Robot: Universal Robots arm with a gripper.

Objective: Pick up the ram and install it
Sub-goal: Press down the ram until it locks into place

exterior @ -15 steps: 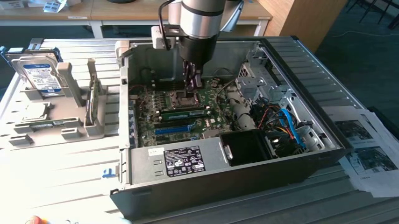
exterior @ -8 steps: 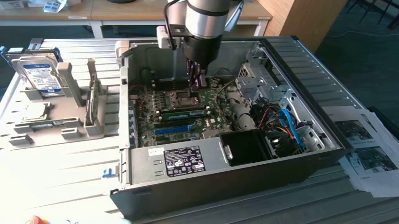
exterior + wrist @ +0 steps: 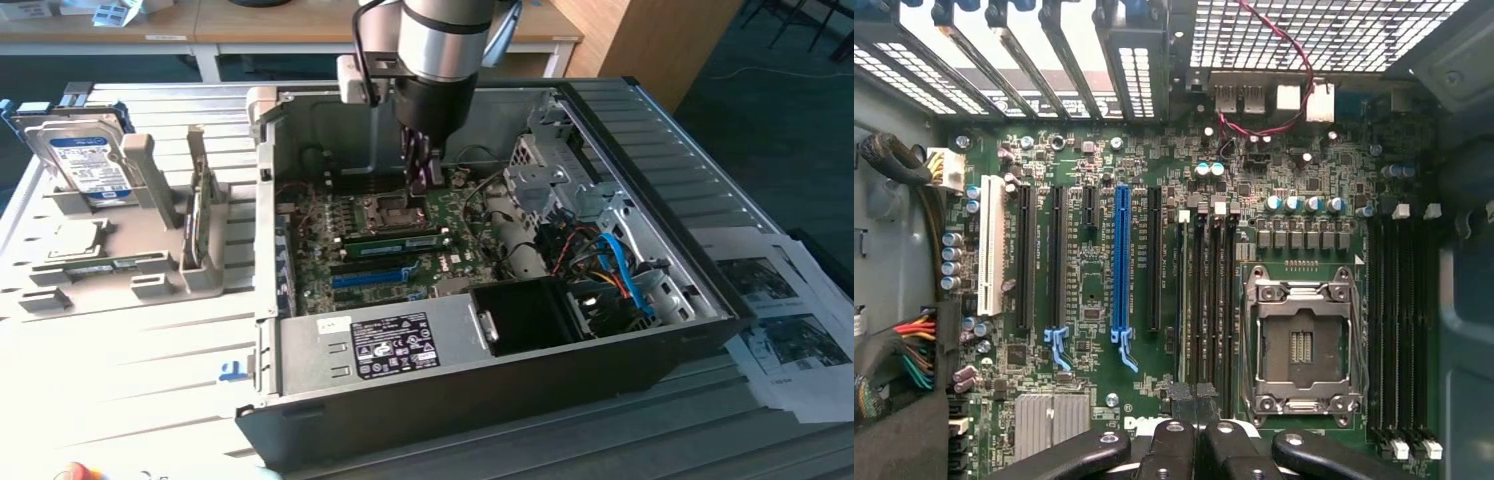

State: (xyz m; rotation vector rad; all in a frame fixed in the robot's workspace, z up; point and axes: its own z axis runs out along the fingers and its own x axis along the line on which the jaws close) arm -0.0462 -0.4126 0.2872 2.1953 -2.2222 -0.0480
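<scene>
The ram (image 3: 394, 243), a green stick with a white sticker, stands on edge in a memory slot on the motherboard (image 3: 441, 262), between the processor socket (image 3: 395, 210) and the blue expansion slot (image 3: 366, 278). In the wrist view, the ram (image 3: 1183, 300) shows as a thin pale edge in the slot nearest the blue one. My gripper (image 3: 423, 178) hangs inside the open computer case above the socket, a little above and beyond the ram. It is shut, and its black fingertips (image 3: 1194, 398) are pressed together with nothing between them.
The case walls (image 3: 267, 200) and the drive cage (image 3: 561, 170) hem in the board. Cables (image 3: 621, 270) and metal brackets fill the right part of the open case in the exterior view. A grey fixture (image 3: 147, 270) at the left holds a hard drive (image 3: 87, 160) and a processor chip (image 3: 74, 240).
</scene>
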